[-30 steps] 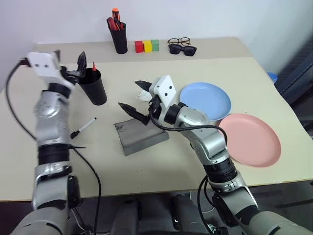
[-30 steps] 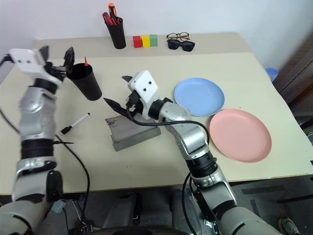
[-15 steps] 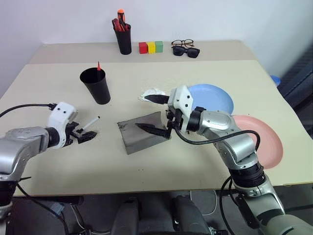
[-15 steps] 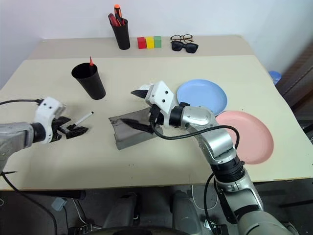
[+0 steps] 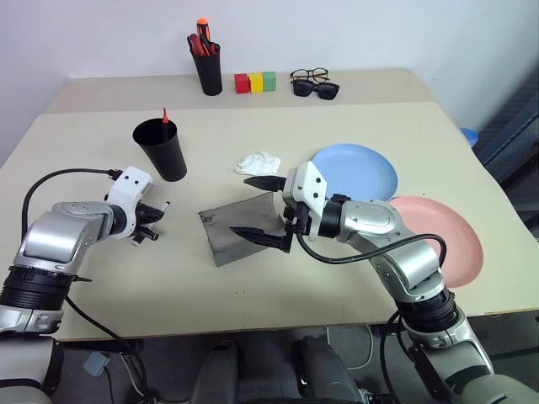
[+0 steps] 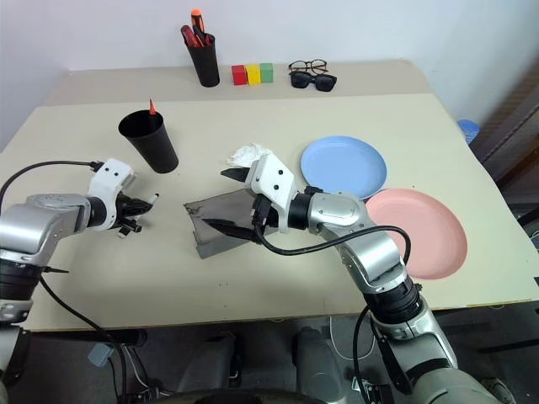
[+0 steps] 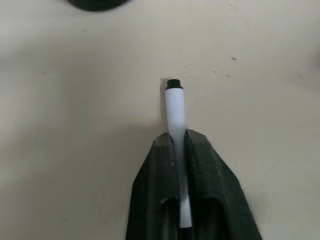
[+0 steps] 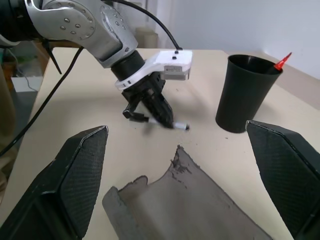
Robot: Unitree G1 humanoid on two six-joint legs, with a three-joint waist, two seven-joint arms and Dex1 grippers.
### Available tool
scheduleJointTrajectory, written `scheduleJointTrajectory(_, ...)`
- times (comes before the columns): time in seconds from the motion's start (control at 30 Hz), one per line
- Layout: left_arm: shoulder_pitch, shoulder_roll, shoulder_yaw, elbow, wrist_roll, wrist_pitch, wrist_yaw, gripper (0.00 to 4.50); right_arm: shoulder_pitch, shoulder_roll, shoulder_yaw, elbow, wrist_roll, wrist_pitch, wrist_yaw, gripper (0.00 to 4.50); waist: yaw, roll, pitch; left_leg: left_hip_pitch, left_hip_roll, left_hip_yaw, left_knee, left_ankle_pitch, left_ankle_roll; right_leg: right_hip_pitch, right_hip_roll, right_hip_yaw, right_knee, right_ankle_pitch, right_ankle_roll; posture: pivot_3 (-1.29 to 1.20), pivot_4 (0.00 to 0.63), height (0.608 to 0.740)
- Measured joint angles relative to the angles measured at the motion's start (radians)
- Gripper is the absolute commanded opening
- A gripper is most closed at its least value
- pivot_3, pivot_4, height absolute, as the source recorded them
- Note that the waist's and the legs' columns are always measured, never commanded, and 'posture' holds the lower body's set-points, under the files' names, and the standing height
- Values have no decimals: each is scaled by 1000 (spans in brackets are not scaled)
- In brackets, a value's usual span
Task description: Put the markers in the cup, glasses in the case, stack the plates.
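Beige table (image 5: 354,118) holds two plates (image 5: 354,172), left gripper (image 7: 176,150) clenching one white marker (image 7: 175,107), right gripper (image 5: 263,210) spread.

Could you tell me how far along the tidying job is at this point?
Done: the red marker stands in the cup. In hand: the left gripper has its jaws shut on the white marker on the table. Left: the glasses sit far from the case, and the blue plate and pink plate lie unstacked.

At the desk's (image 5: 354,278) far edge stand a black pen holder (image 5: 206,71), three coloured blocks (image 5: 255,82) and dark sunglasses (image 5: 317,87); a crumpled tissue (image 5: 258,162) lies mid-desk.
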Motion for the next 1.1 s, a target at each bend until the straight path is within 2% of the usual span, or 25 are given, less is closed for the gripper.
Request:
scheduleJointTrajectory(0.13, 71, -129, 161, -137, -69, -305, -65, 47, 2, 0, 3, -1, -2, 2, -6, 4500, 11, -2, 0, -8, 2, 0, 2, 0, 0, -6, -3, -1, -1, 0, 0, 0, 150, 740)
scheduleJointTrajectory(0.2, 27, -187, 226, -208, -152, -335, -81, 47, 2, 1, 5, 0, -3, 2, -9, 4500, 25, -2, 0, -8, 1, 0, 3, 0, 0, -6, -4, 0, -1, 0, 0, 0, 150, 740)
scheduleJointTrajectory(0.3, -105, -284, 290, -213, -188, -389, 6, 47, -12, 13, 17, 5, -6, -2, -10, 4500, 32, -2, 0, -7, -1, -1, 5, 0, 0, -3, -3, -1, -1, 0, 1, 0, 150, 740)
scheduleJointTrajectory(0.37, -203, -339, 287, -155, -107, -487, 122, 47, -28, 33, 19, 21, -10, -12, -13, 4500, 31, -3, 0, -5, -2, 0, 6, 0, 1, -1, -3, -1, -1, 1, 1, 0, 150, 740)
scheduleJointTrajectory(0.5, -339, -379, 273, 61, 104, -722, 335, 47, -58, 79, 29, 52, -22, -31, -30, 4500, 22, -2, 0, -5, -1, 0, 6, 0, 1, -2, -1, -1, 0, 1, 1, 0, 150, 740)
scheduleJointTrajectory(0.63, -394, -403, 271, 294, 197, -906, 420, 47, -64, 109, 38, 67, -35, -43, -42, 4500, 26, -2, 0, -6, -2, 0, 6, 0, 1, -3, -1, -1, 0, 1, 1, 0, 150, 740)
scheduleJointTrajectory(0.83, -410, -432, 273, 573, 218, -1046, 418, 47, -63, 118, 57, 68, -50, -51, -54, 4500, 28, -2, 0, -6, -2, 1, 6, -1, 1, -3, -1, -1, -1, 1, 1, 0, 150, 740)
scheduleJointTrajectory(1.03, -406, -462, 277, 653, 193, -1105, 369, 47, -51, 115, 57, 62, -58, -51, -69, 4500, 26, -2, 0, -6, -2, 0, 7, -1, 1, -3, -1, -1, 0, 1, 1, 0, 150, 740)
scheduleJointTrajectory(1.1, -400, -474, 277, 660, 182, -1110, 352, 823, -50, 115, 57, 61, -58, -51, -69, 4500, 26, -2, 0, -6, -2, 0, 7, -1, 1, -3, -1, -1, 0, 1, 1, 0, 150, 740)
